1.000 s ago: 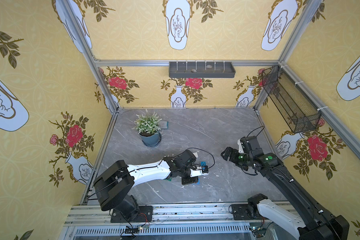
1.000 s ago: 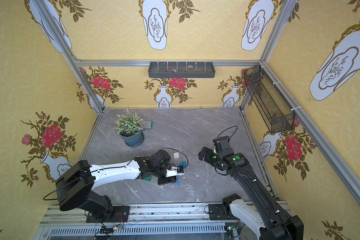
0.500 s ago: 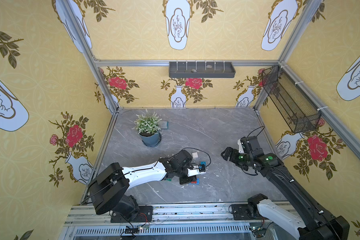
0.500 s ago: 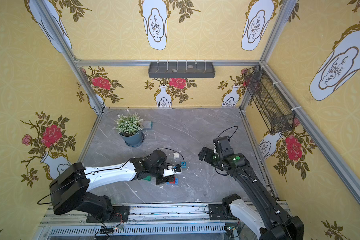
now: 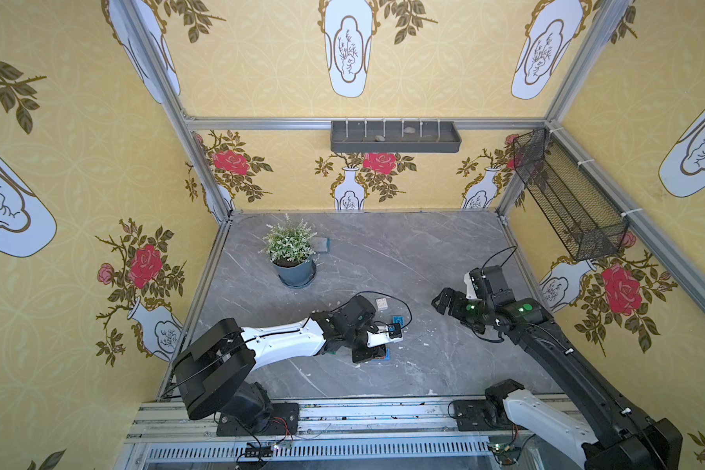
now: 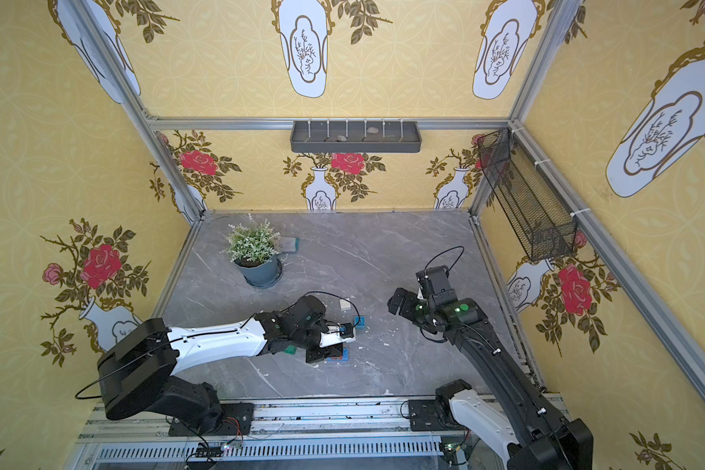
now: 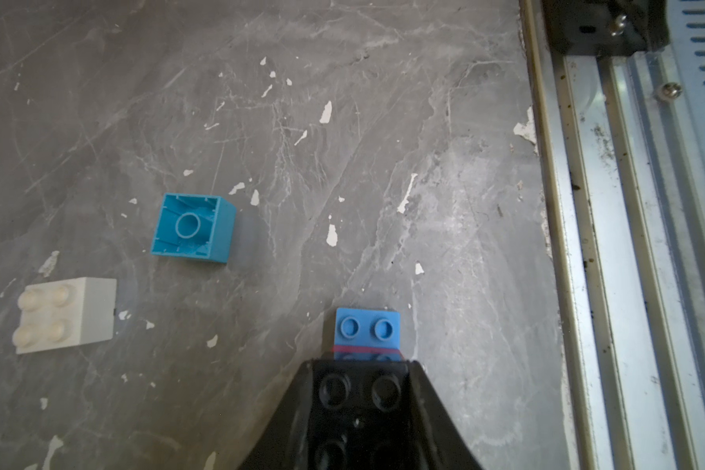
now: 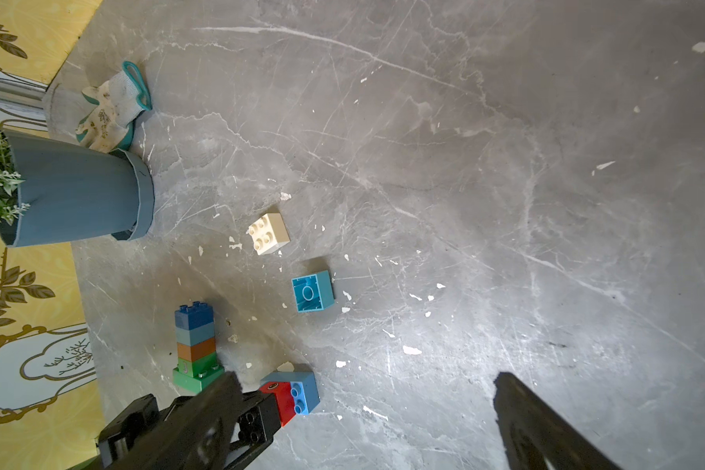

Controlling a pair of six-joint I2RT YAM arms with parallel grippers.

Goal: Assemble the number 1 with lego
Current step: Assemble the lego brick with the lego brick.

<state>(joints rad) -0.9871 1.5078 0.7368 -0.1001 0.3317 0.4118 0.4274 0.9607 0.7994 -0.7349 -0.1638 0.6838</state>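
**Seating black brick [image 7: 359, 392] on red brick [image 8: 279, 401].**
Lower centre, my left pincer [image 7: 360, 368] is clamping the black brick. I am aiming to square the studs and press straight down, while my right pincer [image 5: 440, 303] is gaping wide.

Grey tabletop [image 8: 505, 203] with lego [image 8: 312, 291], plant pot [image 8: 78, 191]

We are looking at a grey marble table [image 5: 403, 244] with yellow wallpaper [image 5: 261, 81] of roses and vases rising around it. A plant [image 5: 290, 242] is standing in a blue-grey pot [image 5: 294, 274] at the far left. A glove [image 8: 113, 108] is lying just beside the pot, on its far side. A grey tray [image 5: 395, 147] is hanging on the far wall, holding two stones [image 5: 409, 130]. A wire basket [image 5: 566, 199] is hanging on the right wall. A metal rail [image 5: 383, 411] is running along the near edge.
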